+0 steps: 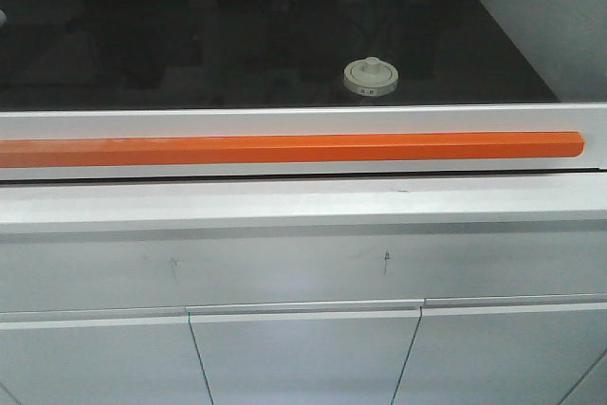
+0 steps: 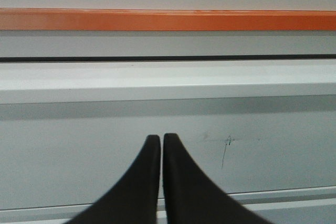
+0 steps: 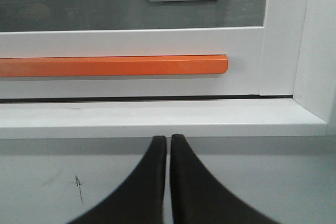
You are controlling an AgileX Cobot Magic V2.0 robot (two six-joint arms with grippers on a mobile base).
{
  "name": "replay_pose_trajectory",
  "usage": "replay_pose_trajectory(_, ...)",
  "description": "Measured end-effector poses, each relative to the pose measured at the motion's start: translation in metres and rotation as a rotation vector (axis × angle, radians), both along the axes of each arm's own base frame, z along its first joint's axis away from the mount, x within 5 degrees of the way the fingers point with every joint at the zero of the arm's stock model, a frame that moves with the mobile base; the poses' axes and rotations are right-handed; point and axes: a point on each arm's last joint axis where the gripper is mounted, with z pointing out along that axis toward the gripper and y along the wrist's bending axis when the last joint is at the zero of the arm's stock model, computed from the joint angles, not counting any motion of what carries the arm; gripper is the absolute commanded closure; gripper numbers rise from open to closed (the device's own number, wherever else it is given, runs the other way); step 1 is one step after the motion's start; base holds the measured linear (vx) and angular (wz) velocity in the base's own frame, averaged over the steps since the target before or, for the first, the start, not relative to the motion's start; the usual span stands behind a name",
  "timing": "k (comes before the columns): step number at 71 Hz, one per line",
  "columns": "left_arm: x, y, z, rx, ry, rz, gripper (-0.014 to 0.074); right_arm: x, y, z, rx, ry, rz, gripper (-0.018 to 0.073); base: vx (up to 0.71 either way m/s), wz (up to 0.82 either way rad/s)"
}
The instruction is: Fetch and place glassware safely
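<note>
left gripper (image 2: 161, 139), right gripper (image 3: 168, 140) pinched together, empty | jar (image 1: 370, 77) seemingly behind sash (image 1: 285, 119) | so I'd lift orange handle (image 1: 285, 149) first

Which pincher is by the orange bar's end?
The black right gripper: its camera shows the rounded end of the long orange bar; the black left gripper sees no end.

surface: black worktop (image 1: 237, 45) | on it: lidded jar (image 1: 370, 77), upright, right of centre
</note>
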Motion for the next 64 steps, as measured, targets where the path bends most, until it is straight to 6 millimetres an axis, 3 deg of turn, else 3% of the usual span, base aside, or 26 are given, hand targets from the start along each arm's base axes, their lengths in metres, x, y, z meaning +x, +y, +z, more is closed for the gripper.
replay_pose_trajectory(64,0.0000,0.0000,0.0000,0.000,0.000,0.000,0.0603,0.0000,0.0000,0.0000,0.000,0.000,0.000,0.0563,0.00,0.00)
